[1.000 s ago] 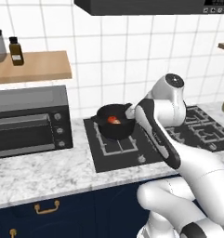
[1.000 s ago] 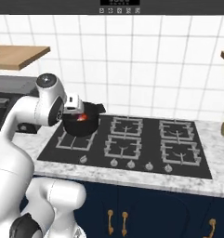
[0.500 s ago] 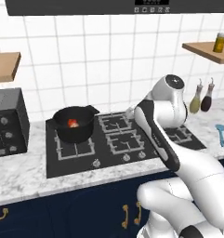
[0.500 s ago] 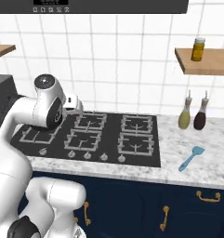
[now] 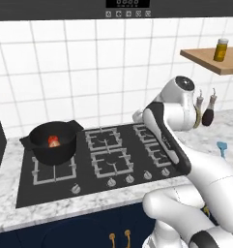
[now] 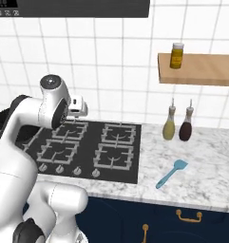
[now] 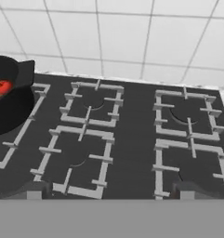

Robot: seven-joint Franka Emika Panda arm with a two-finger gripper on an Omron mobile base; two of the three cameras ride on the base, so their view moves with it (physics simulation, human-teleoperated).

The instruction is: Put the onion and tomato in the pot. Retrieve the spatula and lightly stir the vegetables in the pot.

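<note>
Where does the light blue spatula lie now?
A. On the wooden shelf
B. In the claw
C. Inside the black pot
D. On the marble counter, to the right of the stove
D: the spatula lies flat on the counter, right of the stove.

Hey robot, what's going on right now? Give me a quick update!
Pincer open, holding nothing, over the stove. Tomato already in the pot. Spatula lies on the counter, right of the stove. Nothing in the way.

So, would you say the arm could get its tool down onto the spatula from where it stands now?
Probably yes: the spatula lies alone on bare counter, right of the stove, and the open tool is empty.
</note>
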